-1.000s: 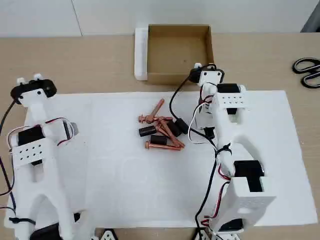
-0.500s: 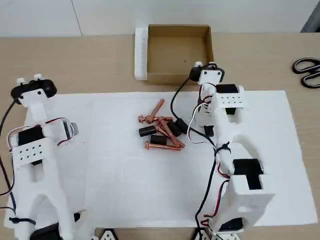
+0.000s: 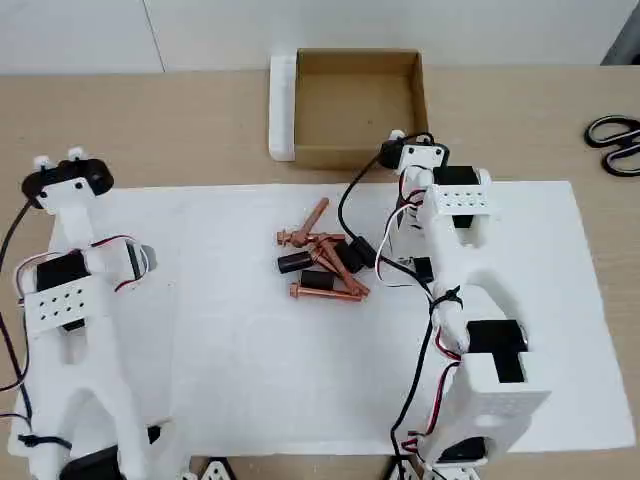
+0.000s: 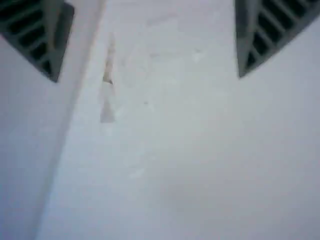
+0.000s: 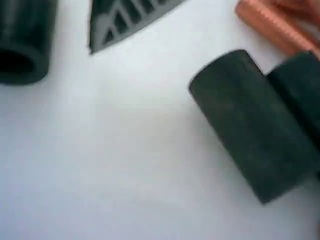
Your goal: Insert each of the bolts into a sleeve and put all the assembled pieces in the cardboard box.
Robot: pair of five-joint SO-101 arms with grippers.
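Several copper bolts (image 3: 325, 292) and black sleeves (image 3: 293, 262) lie in a loose pile at the middle of the white foam sheet (image 3: 250, 360). The cardboard box (image 3: 345, 157) stands open behind the sheet. My right arm (image 3: 455, 215) hangs over the pile's right side. In the right wrist view one fingertip (image 5: 125, 20) hovers open above the foam, near a black sleeve (image 5: 250, 125), a second sleeve (image 5: 22, 45) and a bolt (image 5: 275, 25). My left gripper (image 4: 146, 77) is open over bare foam at the sheet's left side, far from the pile.
A white foam block (image 3: 282, 105) leans against the box's left wall. Scissors (image 3: 615, 140) lie on the wooden table at the far right. The sheet's front half is bare foam between the two arm bases.
The right arm's wrist has shifted slightly beside the pile. The bolts, sleeves and left arm have not moved.
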